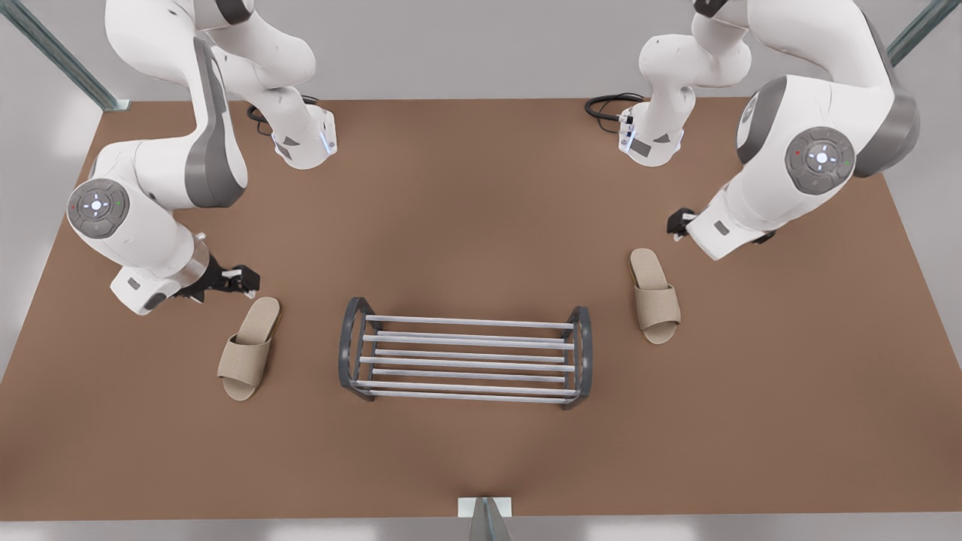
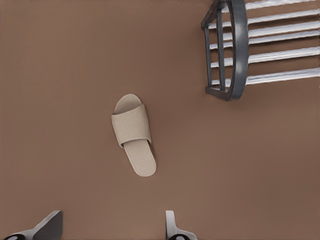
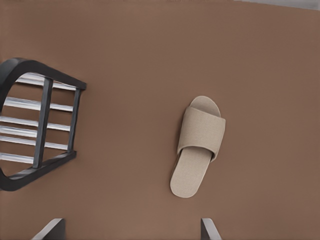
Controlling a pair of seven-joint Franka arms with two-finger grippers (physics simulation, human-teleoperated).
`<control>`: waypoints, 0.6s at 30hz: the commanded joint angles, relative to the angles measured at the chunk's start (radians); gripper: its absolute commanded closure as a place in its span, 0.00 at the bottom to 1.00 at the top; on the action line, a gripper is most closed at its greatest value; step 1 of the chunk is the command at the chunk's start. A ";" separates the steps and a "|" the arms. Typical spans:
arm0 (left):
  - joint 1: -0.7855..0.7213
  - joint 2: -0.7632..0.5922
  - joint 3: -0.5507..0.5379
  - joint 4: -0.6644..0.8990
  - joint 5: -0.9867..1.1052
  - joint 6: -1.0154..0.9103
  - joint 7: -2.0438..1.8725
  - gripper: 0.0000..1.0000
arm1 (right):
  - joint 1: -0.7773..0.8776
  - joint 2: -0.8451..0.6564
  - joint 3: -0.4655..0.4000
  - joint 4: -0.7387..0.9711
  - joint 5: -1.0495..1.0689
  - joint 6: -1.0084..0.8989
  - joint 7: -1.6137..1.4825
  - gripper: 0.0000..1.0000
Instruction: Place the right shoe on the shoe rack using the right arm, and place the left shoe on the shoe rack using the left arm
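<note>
Beige fabric: right shoe (image 1: 249, 347) at the front view's left, left shoe (image 1: 654, 297) at its right, flat on the brown tabletop (image 1: 481, 188), flanking the shoe rack (image 1: 466, 324), apart from it. Near the heels, right gripper (image 1: 244, 282) and left gripper (image 1: 679, 223), both spread wide, empty. Approach step, seemingly; next, lowering to straddle each shoe.

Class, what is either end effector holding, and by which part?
Nothing. The left end effector is open, clear of the left shoe; the right end effector is open, clear of the right shoe.
</note>
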 commanded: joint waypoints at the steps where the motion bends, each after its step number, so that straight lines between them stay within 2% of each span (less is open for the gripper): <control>1: 0.000 -0.003 0.000 0.000 0.002 0.066 -0.043 0.00 | -0.013 0.000 0.000 0.007 0.008 0.035 0.002 0.00; 4: -0.003 -0.014 0.000 0.000 0.002 0.057 -0.045 0.00 | -0.037 0.068 0.000 0.022 0.000 0.035 -0.005 0.00; 6: -0.075 -0.081 0.027 -0.031 0.002 0.010 -0.135 0.00 | -0.166 0.057 0.000 0.019 0.002 0.024 -0.194 0.00; 7: -0.158 -0.179 0.035 -0.133 0.000 0.014 -0.363 0.00 | -0.235 0.057 0.001 0.027 0.002 0.006 -0.325 0.00; 8: -0.262 -0.215 0.035 -0.181 0.002 0.017 -0.691 0.00 | -0.272 0.065 0.001 0.034 0.014 0.003 -0.452 0.00; 9: -0.398 -0.161 0.034 -0.180 0.017 0.083 -1.189 0.00 | -0.359 0.080 0.033 0.043 0.023 0.001 -0.610 0.00; 10: -0.485 -0.098 0.034 -0.180 0.101 0.144 -1.468 0.00 | -0.473 0.091 0.125 0.043 0.034 0.001 -0.686 0.00; 11: -0.563 -0.031 0.034 -0.178 0.206 0.186 -1.666 0.00 | -0.753 0.149 0.389 0.053 0.036 0.003 -0.772 0.00; 12: -0.612 0.017 0.034 -0.180 0.309 0.207 -1.781 0.00 | -1.138 0.278 0.814 0.062 -0.061 0.012 -0.814 0.00; 13: -0.649 0.043 0.032 -0.190 0.399 0.207 -1.789 0.00 | -1.314 0.423 1.043 0.060 -0.219 0.017 -0.811 0.00; 14: -0.658 0.038 0.034 -0.256 0.464 0.215 -1.789 0.00 | -1.360 0.502 1.087 0.059 -0.268 0.023 -0.812 0.00; 16: -0.675 0.021 0.034 -0.437 0.573 0.284 -1.918 0.00 | -1.538 0.729 1.353 0.014 -0.506 0.049 -0.814 0.00; 17: -0.672 -0.003 0.035 -0.534 0.615 0.348 -2.045 0.00 | -1.554 0.827 1.460 0.002 -0.647 0.047 -0.815 0.00; 18: -0.672 -0.055 0.054 -0.676 0.655 0.493 -2.232 0.00 | -1.579 0.928 1.593 -0.059 -0.826 0.047 -0.815 0.00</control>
